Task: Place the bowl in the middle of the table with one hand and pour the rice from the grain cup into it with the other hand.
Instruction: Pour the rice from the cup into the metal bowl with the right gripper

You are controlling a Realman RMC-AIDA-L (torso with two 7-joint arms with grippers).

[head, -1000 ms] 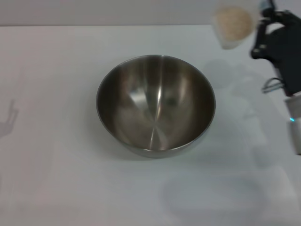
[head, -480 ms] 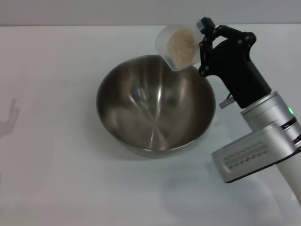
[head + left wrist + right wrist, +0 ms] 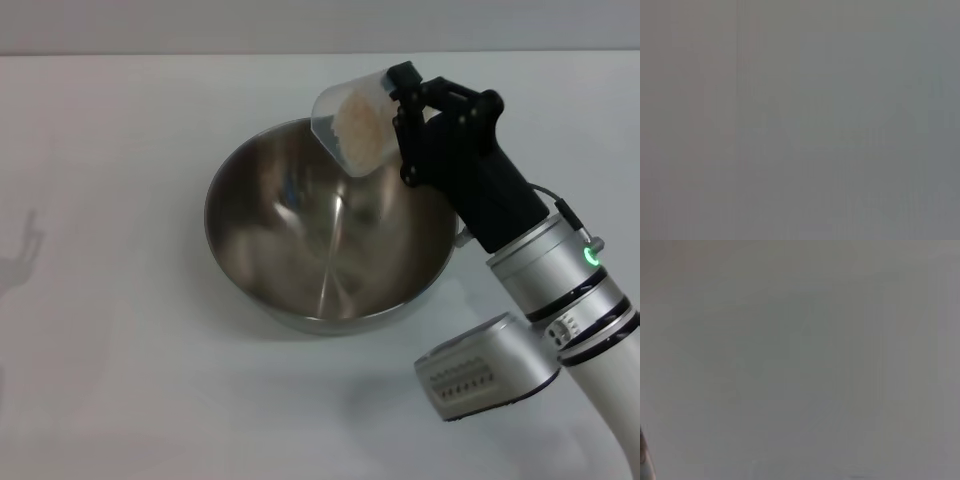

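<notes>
The steel bowl point(image 3: 330, 225) stands near the middle of the white table point(image 3: 110, 150) in the head view, and its inside looks bare. My right gripper point(image 3: 400, 100) is shut on the clear grain cup point(image 3: 352, 125), holding it tilted over the bowl's far right rim with its mouth facing left and down. Pale rice point(image 3: 358, 128) fills the cup. The black gripper body and silver arm reach in from the lower right. My left gripper is out of view. Both wrist views show only plain grey.
A faint shadow of an arm lies on the table at the far left edge point(image 3: 22, 250). The table's far edge runs along the top of the head view.
My right arm has carried the grain cup leftward from the far right corner to above the bowl's rim. The cup has tipped further toward the bowl.
</notes>
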